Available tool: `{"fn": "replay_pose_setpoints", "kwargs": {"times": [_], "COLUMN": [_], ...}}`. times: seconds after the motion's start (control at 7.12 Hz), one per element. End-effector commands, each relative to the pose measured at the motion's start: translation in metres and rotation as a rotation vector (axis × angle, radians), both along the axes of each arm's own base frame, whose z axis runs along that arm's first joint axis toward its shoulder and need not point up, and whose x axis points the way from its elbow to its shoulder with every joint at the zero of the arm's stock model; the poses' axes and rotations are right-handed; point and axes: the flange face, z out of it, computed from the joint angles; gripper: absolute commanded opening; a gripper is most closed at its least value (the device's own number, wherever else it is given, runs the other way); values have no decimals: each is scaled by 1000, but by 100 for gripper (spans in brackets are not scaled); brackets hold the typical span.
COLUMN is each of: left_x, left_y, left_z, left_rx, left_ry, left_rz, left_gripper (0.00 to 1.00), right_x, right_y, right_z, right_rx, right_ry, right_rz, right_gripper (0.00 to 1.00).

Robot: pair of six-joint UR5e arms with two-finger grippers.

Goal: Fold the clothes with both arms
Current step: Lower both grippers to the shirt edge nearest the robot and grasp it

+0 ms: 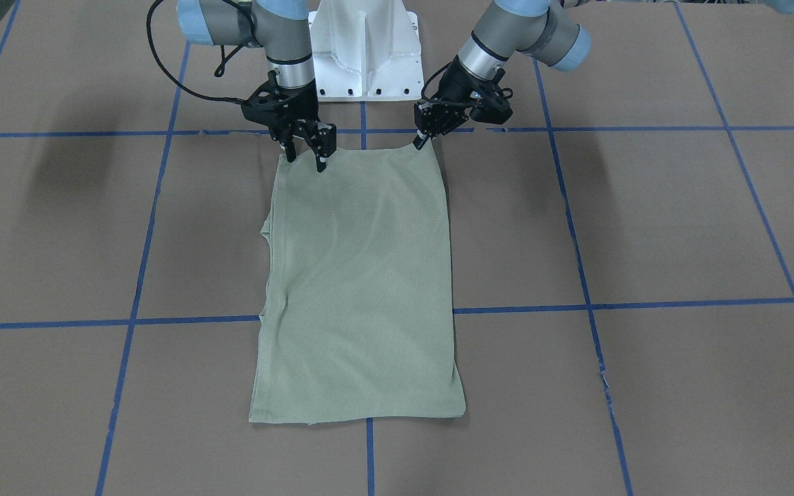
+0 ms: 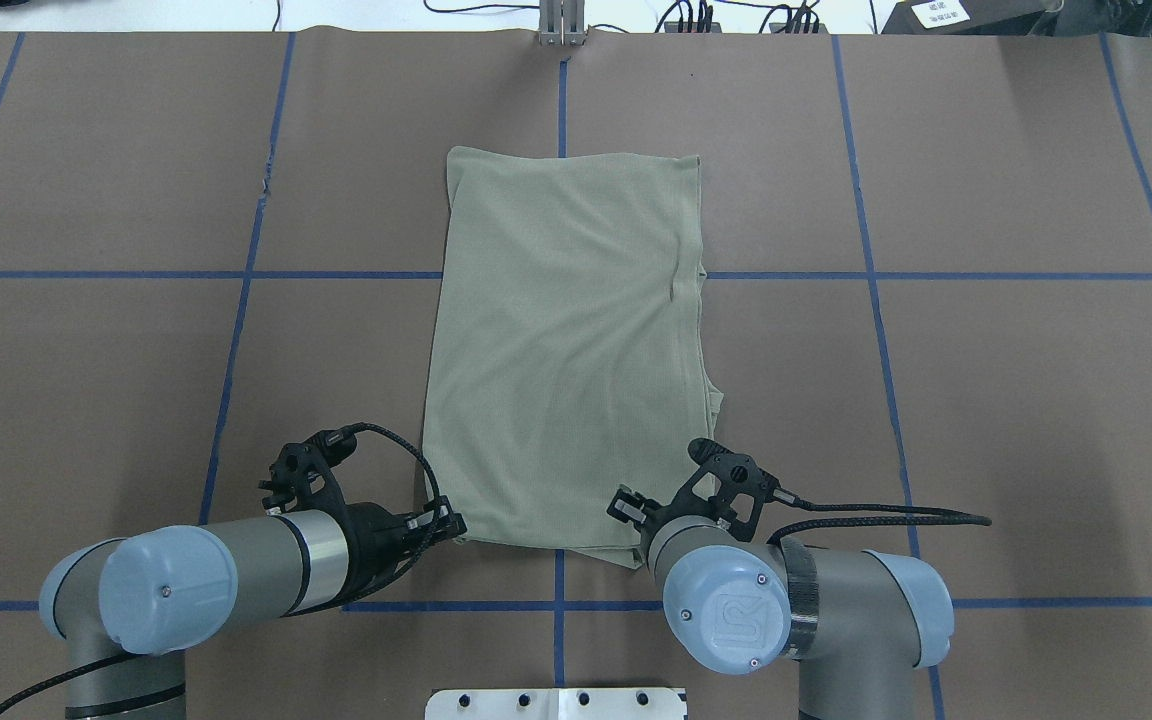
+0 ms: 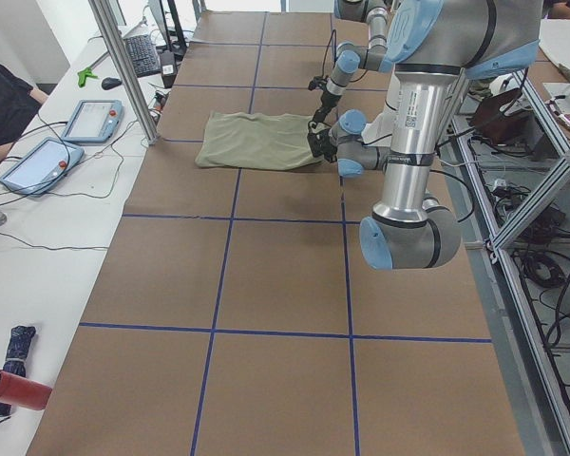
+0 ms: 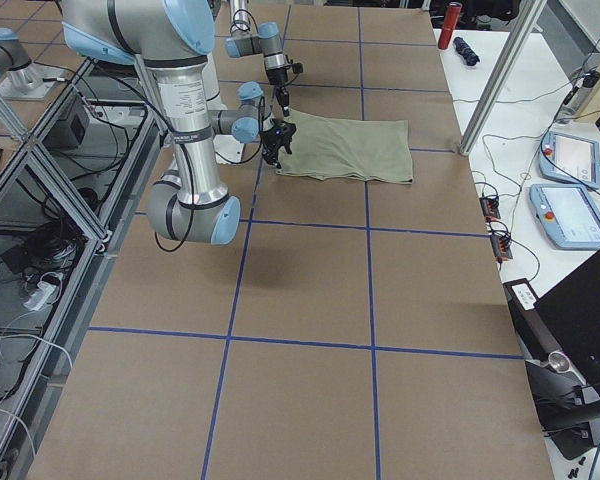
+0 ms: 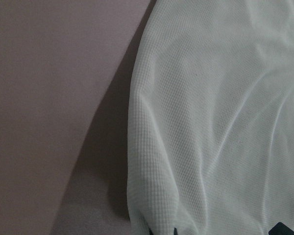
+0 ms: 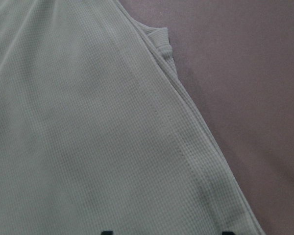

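Observation:
The pale sage-green shirt (image 1: 362, 289) lies folded into a long rectangle on the brown table, also in the overhead view (image 2: 566, 350). My left gripper (image 1: 422, 142) is shut on the shirt's near corner on my left (image 2: 451, 527). In the left wrist view the shirt edge (image 5: 210, 122) is lifted and casts a shadow. My right gripper (image 1: 306, 160) is open, its fingers spread over the other near corner (image 2: 626, 508). The right wrist view shows the shirt's seamed edge (image 6: 88, 122) between two wide-apart fingertips. The neck label and logo are hidden.
The white pedestal (image 1: 366, 48) stands just behind the grippers. Blue tape lines (image 1: 645, 303) cross the table. An aluminium post (image 3: 123, 66) and tablets (image 3: 38, 161) stand at the far side, beyond the shirt.

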Motion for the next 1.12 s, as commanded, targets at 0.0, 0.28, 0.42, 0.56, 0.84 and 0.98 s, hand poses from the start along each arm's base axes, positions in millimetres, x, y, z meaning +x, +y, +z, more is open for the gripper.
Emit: {"fn": "replay_pose_setpoints", "kwargs": {"times": [0.0, 0.28, 0.42, 0.56, 0.84, 0.98], "left_x": [-2, -2, -2, -10, -82, -126], "left_y": [0, 0, 1, 1, 10, 24], "left_z": [-3, -3, -4, -13, -87, -125], "left_rx": [1, 1, 3, 8, -11, -16], "left_ry": [6, 6, 7, 26, 12, 23], "left_rz": [0, 0, 2, 5, 78, 108], "left_gripper": [0, 0, 0, 0, 0, 0], "right_x": [-1, 1, 5, 19, 93, 145], "right_y": [-1, -7, -12, -15, 4, 30], "right_z": [-3, -13, -18, -32, -95, -128], "right_rx": [-18, -28, -27, -22, -23, -23], "right_ry": [-17, -42, -51, -81, -109, -130], "right_rz": [29, 53, 62, 69, 55, 15], "right_gripper": [1, 0, 0, 0, 0, 0]}}
